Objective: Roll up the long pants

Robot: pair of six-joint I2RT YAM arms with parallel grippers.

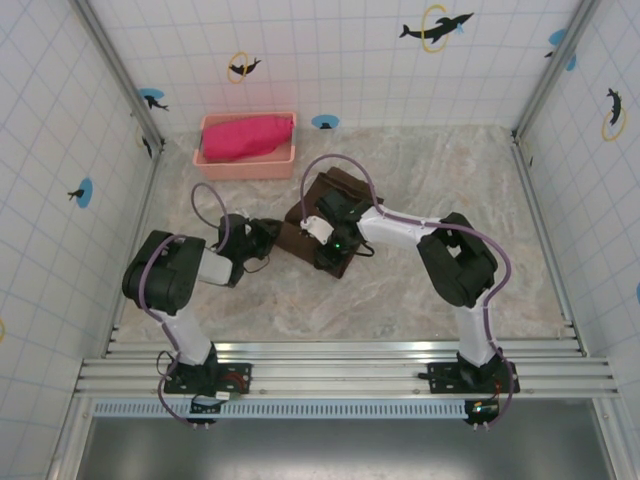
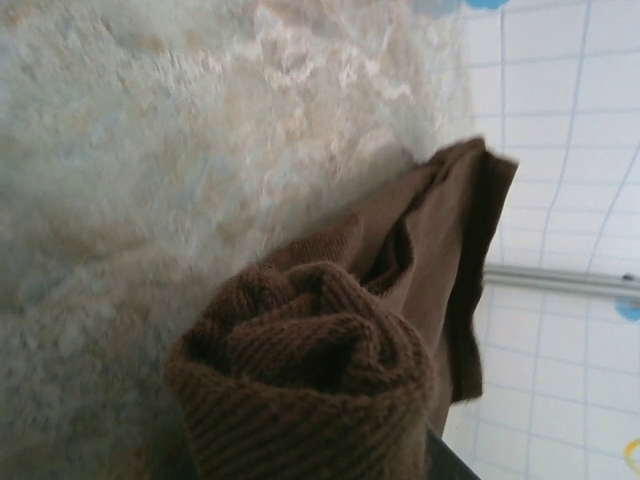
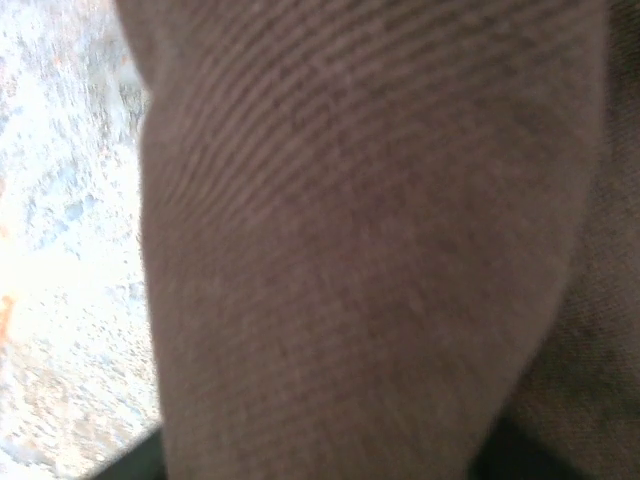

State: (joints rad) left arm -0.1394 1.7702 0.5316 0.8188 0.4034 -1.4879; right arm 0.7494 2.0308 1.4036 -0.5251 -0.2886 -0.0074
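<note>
Left gripper (image 1: 268, 238) sits at the rolled end of the long pants (image 1: 335, 185), right gripper (image 1: 328, 252) on top, seemingly steadying the roll; can't tell the left's opening, right is about half open.

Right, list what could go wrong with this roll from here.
1. The rolled end of the dark brown soft-fabric long pants looks loose, with a flap standing out beside it; it may uncoil if released.
2. Cloth sits close against the right hand, so it could snag and drag on withdrawal.
</note>
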